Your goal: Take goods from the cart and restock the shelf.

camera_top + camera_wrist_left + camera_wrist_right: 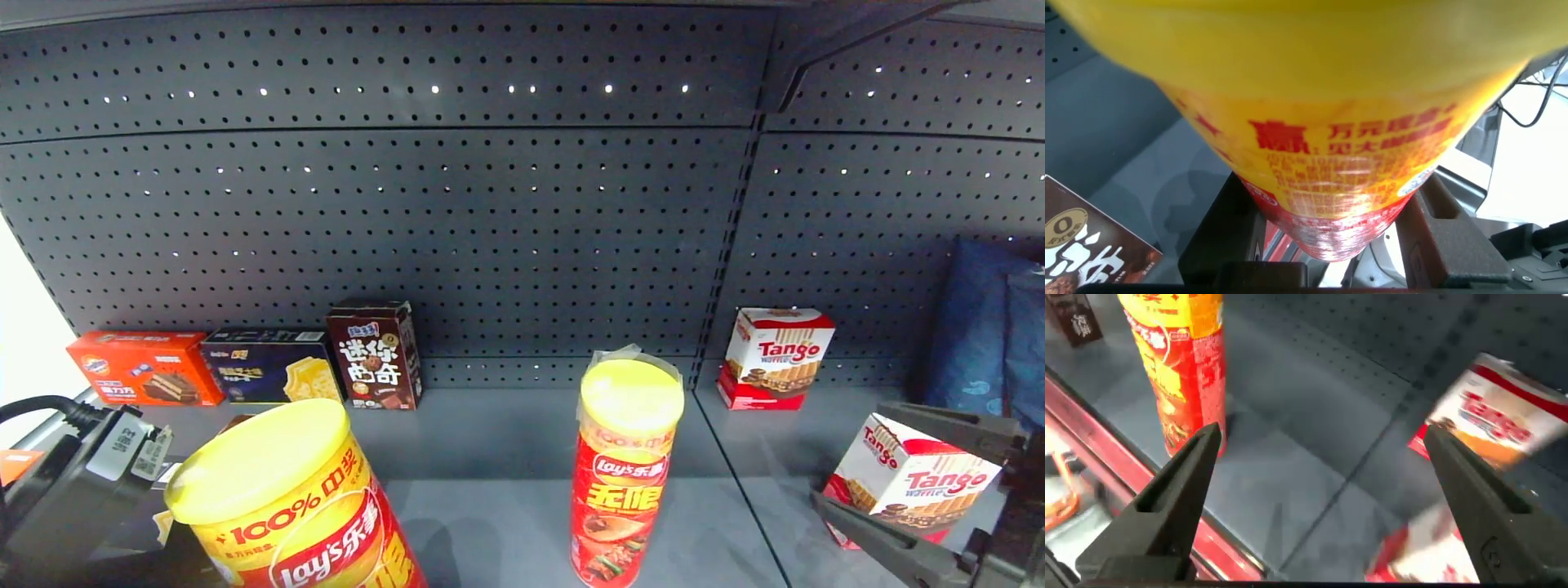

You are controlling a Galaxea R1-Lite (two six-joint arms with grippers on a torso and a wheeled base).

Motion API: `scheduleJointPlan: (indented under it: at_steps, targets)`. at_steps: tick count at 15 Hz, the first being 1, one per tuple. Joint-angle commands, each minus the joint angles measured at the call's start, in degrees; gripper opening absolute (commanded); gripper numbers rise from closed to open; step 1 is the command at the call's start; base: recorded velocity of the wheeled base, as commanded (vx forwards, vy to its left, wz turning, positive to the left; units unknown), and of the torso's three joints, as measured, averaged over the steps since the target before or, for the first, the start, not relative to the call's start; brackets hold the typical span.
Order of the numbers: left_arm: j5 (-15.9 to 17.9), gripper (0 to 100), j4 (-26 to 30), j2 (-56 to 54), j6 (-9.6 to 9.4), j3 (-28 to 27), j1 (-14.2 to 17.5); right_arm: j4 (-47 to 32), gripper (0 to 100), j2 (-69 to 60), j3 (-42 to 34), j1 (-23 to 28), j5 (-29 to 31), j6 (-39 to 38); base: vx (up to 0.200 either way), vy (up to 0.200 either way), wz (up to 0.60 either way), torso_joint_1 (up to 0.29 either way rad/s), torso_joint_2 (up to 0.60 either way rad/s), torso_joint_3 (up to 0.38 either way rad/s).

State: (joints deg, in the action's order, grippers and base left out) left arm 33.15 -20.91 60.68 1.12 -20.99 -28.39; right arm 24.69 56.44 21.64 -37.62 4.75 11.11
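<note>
- Left gripper (1331, 245): clenched on the held chip canister (294, 498). Its dark fingers (1221, 237) press either side of the lower body. I judge the low grip leaves the yellow-lidded end free to lead.
- The held chip canister leans over the front left of the shelf (506, 457). Whether its base touches the deck cannot be told.
- Right gripper (1323, 433): released, jaws spread wide and straddling the near wafer box (914, 482). The right wrist view puts this box close by the far finger and apart from the near one, so nothing is pinched.
- The near wafer box lies skewed in the right bay. I judge it delivered but not squared to the row.
- Standing chip canister (629, 474): upright at mid-shelf, just beside the bay seam, and a likely marker for the held one's spot.
- Back wafer box (775, 355): against the perforated back panel (490, 245), face forward for display.
- Back row on the left, close together: orange box (143, 367), dark blue box (269, 371), brown biscuit box (375, 363).
- Blue bags (988, 327): far right.
</note>
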Motion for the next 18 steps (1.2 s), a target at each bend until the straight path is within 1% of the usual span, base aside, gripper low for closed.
scheduleJointPlan:
  at_steps: [1, 2, 4, 7, 8, 9, 11, 13, 14, 15, 16, 18]
  targets:
    - [0.08, 0, -0.01, -0.3, 0.02, -0.01, 0.0, -0.08, 100, -8.28, -5.11, 1.23, 4.91, -1.88, 0.0, 0.0, 0.0, 0.0, 0.0, 0.0]
    - [0.16, 0, -0.01, -0.3, 0.02, -0.01, -0.08, 0.01, 100, -9.95, -6.96, 1.5, 9.31, -4.51, 0.0, 0.0, 0.0, 0.0, 0.0, 0.0]
    - [0.16, 0, -0.01, -0.3, 0.02, -0.01, -0.08, 0.1, 100, -12.32, -9.42, 1.32, 14.93, -6.36, 0.0, 0.0, 0.0, 0.0, 0.0, 0.0]
    - [0.25, 0, -0.01, -0.39, 0.02, 0.07, -0.08, 0.01, 100, -15.57, -11.36, 2.02, 19.77, -6.45, 0.0, 0.0, 0.0, 0.0, 0.0, 0.0]
    - [0.34, 0, -0.01, -0.3, 0.02, 0.07, -0.17, 0.01, 100, -15.49, -11.71, 2.73, 22.4, -7.33, 0.0, 0.0, 0.0, 0.0, 0.0, 0.0]
    - [0.34, 0, -0.01, -0.3, 0.02, 0.16, -0.26, -0.08, 100, -15.22, -12.32, 2.9, 23.63, -7.59, 0.0, 0.0, 0.0, 0.0, 0.0, 0.0]
    - [0.34, 0, -0.1, -0.3, 0.02, -0.01, -0.26, 0.1, 100, -15.13, -15.49, 2.73, 27.59, -7.94, 0.0, 0.0, 0.0, 0.0, 0.0, 0.0]
    - [0.34, 0, -0.01, -0.39, 0.02, 0.16, -0.26, 1.33, 100, -17.51, -19.09, 2.46, 27.5, -8.03, 0.0, 0.0, 0.0, 0.0, 0.0, 0.0]
    - [0.34, 0, -0.01, -0.57, 0.02, 0.07, -0.26, 1.33, 100, -20.67, -21.55, 1.76, 26.62, -8.12, 0.0, 0.0, 0.0, 0.0, 0.0, 0.0]
    - [0.34, 0, -0.19, -0.66, 0.02, -0.01, -0.26, -0.43, 100, -23.84, -21.64, 0.79, 25.83, -7.94, 0.0, 0.0, 0.0, 0.0, 0.0, 0.0]
    - [0.43, 0, -0.27, -0.74, 0.02, -0.01, -0.44, -5.53, 100, -29.28, -21.55, -0.52, 24.43, -7.5, 0.0, 0.0, 0.0, 0.0, 0.0, 0.0]
    - [0.43, 0, -0.27, -0.74, 0.02, -0.1, -0.7, -15.81, 100, -39.83, -21.64, -2.63, 19.5, -6.27, 0.0, 0.0, 0.0, 0.0, 0.0, 0.0]
